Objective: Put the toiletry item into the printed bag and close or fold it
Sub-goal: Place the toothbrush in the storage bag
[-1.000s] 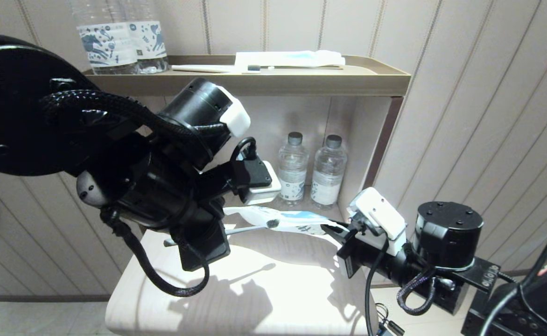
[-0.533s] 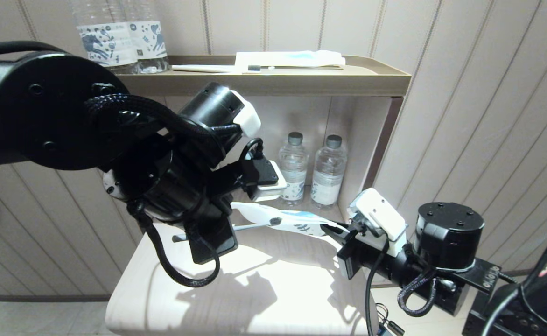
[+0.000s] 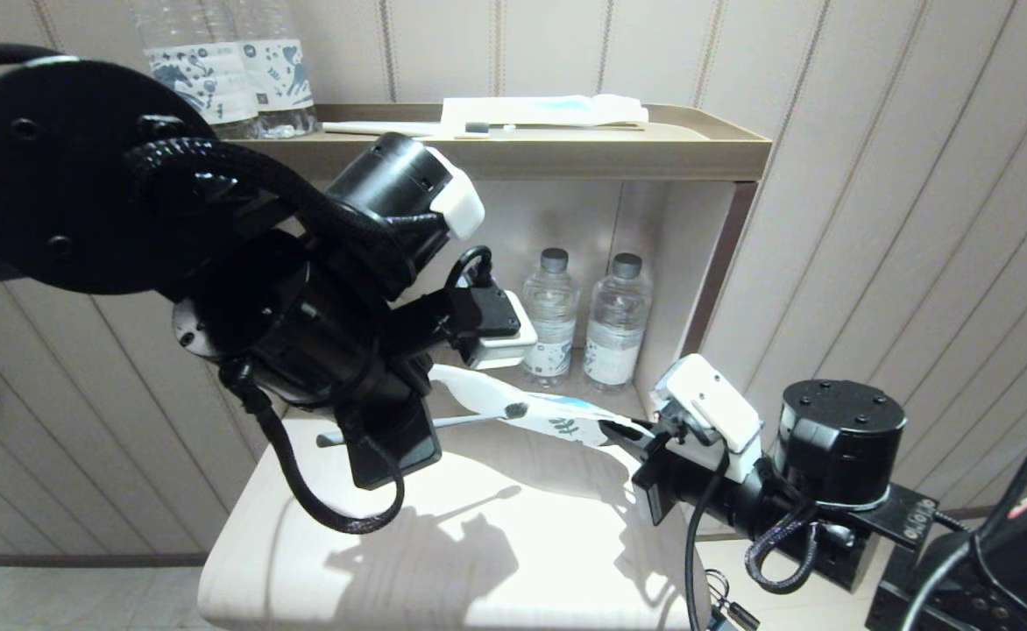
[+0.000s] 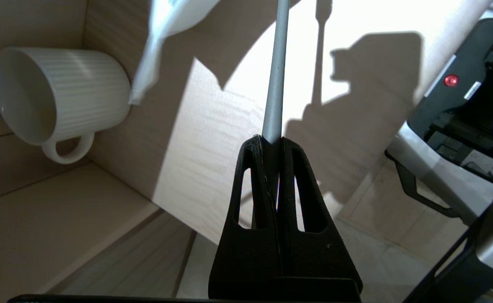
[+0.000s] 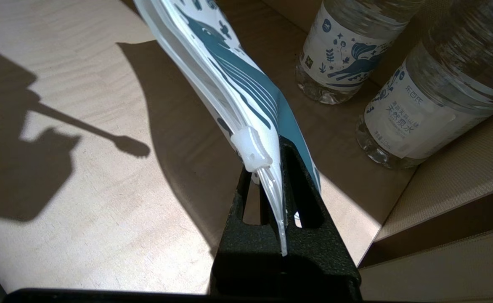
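Note:
My left gripper (image 3: 395,434) hangs over the pale table and is shut on the toiletry item (image 3: 470,421), a slim toothbrush held level. In the left wrist view my left gripper (image 4: 271,141) pinches the handle of the toothbrush (image 4: 276,71). The brush head shows as a dark spot against the printed bag (image 3: 531,407); I cannot tell whether it is inside. My right gripper (image 3: 620,431) is shut on the bag's strip-seal end. The right wrist view has my right gripper (image 5: 271,158) clamped on that edge, the leaf-printed bag (image 5: 225,54) reaching away above the table.
Two water bottles (image 3: 584,320) stand in the niche behind the bag. A white ribbed mug (image 4: 57,101) stands upright in the corner. The upper shelf (image 3: 522,153) carries bottles, another toothbrush and a flat packet. The table (image 3: 496,561) has bare room in front.
My left arm has stayed nearly in place with the toothbrush. The bag's free end has risen, so the bag now slopes down toward my right gripper.

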You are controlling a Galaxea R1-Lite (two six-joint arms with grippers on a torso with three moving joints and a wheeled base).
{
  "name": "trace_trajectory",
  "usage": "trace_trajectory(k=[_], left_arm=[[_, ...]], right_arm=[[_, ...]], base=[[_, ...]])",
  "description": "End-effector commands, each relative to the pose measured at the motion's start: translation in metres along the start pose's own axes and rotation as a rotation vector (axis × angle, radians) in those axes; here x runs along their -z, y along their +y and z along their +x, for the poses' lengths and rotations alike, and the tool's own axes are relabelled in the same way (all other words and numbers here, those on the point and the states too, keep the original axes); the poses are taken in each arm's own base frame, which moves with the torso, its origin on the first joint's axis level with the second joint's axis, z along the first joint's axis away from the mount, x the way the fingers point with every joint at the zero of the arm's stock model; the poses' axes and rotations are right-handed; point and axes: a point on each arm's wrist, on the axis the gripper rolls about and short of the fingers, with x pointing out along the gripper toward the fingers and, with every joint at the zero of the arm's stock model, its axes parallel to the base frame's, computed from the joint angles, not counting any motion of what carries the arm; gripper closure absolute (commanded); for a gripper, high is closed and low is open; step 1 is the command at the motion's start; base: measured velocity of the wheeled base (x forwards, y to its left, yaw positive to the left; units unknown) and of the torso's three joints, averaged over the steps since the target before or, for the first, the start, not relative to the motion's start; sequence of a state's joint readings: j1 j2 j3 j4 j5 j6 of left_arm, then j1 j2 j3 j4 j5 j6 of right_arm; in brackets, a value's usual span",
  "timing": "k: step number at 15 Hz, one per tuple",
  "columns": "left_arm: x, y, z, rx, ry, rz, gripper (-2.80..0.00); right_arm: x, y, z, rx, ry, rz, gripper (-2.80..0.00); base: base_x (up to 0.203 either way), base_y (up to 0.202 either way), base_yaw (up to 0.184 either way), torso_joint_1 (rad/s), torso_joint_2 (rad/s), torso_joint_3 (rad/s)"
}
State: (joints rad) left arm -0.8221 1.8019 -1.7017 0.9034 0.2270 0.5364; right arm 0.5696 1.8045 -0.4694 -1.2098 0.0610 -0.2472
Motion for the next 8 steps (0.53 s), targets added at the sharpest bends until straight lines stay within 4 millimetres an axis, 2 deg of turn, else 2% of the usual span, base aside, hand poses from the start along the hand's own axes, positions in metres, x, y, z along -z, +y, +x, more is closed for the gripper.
trace_trajectory(k=[1, 8], left_arm=[[0.003, 0.001, -0.011, -0.007, -0.009, 0.000, 0.00], [0.001, -0.003, 0.003, -0.001, 0.040, 0.016, 0.00]], right_arm=[[0.000, 0.000, 0.000, 0.000, -0.004, -0.002, 0.00], [0.000, 0.001, 0.000, -0.004, -0.004, -0.002, 0.00]], base=[[0.000, 0.000, 0.000, 0.000, 0.00, 0.000], [0.000, 0.000, 0.000, 0.000, 0.00, 0.000]])
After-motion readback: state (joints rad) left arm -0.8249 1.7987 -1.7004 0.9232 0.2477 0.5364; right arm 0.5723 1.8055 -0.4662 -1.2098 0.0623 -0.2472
